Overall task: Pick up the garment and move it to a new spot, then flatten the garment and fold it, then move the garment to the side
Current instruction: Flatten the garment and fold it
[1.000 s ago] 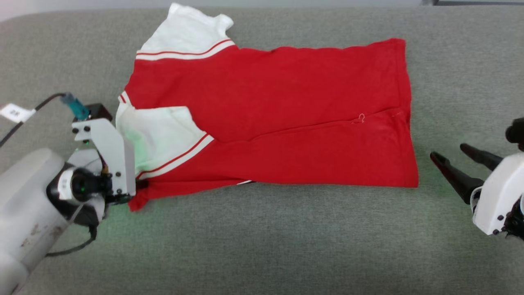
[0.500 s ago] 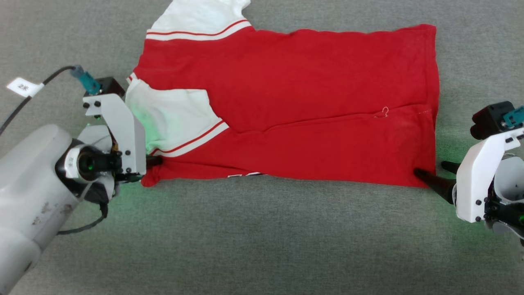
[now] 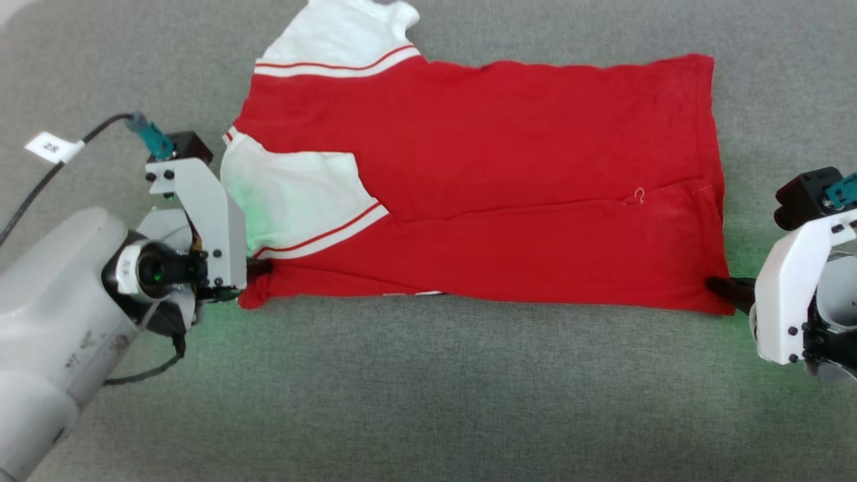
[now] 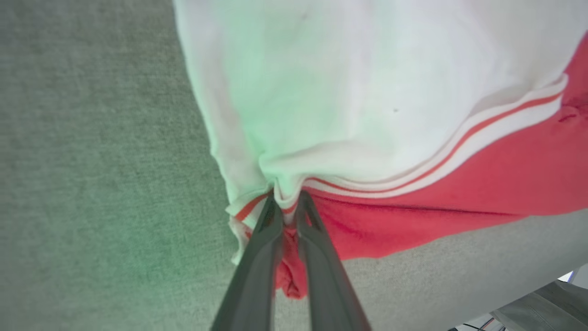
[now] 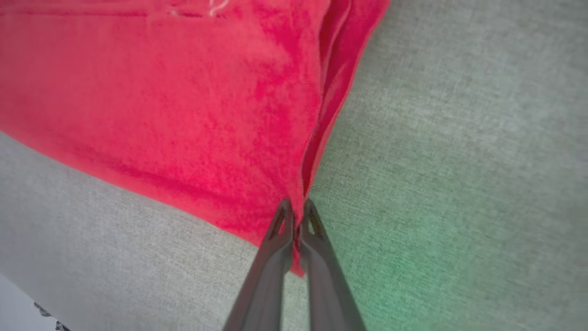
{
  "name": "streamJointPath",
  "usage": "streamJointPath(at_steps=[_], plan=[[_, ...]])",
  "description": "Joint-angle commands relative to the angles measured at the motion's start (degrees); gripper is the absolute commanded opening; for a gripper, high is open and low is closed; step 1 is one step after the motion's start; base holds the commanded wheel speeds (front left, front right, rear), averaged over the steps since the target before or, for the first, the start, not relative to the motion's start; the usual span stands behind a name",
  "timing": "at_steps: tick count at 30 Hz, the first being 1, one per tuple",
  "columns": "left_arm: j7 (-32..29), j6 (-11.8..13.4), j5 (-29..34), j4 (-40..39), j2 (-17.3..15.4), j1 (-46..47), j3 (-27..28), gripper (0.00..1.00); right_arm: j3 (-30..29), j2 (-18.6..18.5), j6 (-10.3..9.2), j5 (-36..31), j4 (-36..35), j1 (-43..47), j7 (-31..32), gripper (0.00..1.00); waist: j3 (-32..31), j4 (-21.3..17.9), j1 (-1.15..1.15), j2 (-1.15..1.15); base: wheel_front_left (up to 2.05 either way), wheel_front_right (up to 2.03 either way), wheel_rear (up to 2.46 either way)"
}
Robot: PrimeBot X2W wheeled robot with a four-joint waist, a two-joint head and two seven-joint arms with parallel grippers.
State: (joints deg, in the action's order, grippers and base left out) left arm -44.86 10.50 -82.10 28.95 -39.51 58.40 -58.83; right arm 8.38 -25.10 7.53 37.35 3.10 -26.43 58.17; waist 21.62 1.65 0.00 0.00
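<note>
A red jersey shirt with white striped-trim sleeves (image 3: 509, 167) lies folded flat on the grey fabric surface (image 3: 428, 388), its far sleeve cut off. Both arms reach inward, low. The left end effector (image 4: 285, 207) is clamped on the shirt's sleeve-end corner, the right end effector (image 5: 297, 211) on its hem corner.

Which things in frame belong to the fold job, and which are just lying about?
Job: garment, left claw shut on its sleeve-side corner, right claw shut on its hem corner.
Not job: grey fabric surface, tagged cable on the left arm.
</note>
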Motion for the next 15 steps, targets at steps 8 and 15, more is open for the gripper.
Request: streamJointPath(at_steps=[8,15], plan=[[-3.2,1.4,0.5,-2.7,-1.8,-3.4,-2.4,0.0,-1.0,-1.9,-0.08,1.1,-1.8,3.3,0.5,0.0,-4.1,0.8,0.0,0.0,0.0,0.0,0.0],[-4.7,3.2,0.6,-7.8,-4.1,-4.7,-3.2,0.0,-2.6,-3.2,-0.08,1.9,-5.5,7.3,2.5,0.0,-6.5,1.7,0.0,0.0,0.0,0.0,0.0]])
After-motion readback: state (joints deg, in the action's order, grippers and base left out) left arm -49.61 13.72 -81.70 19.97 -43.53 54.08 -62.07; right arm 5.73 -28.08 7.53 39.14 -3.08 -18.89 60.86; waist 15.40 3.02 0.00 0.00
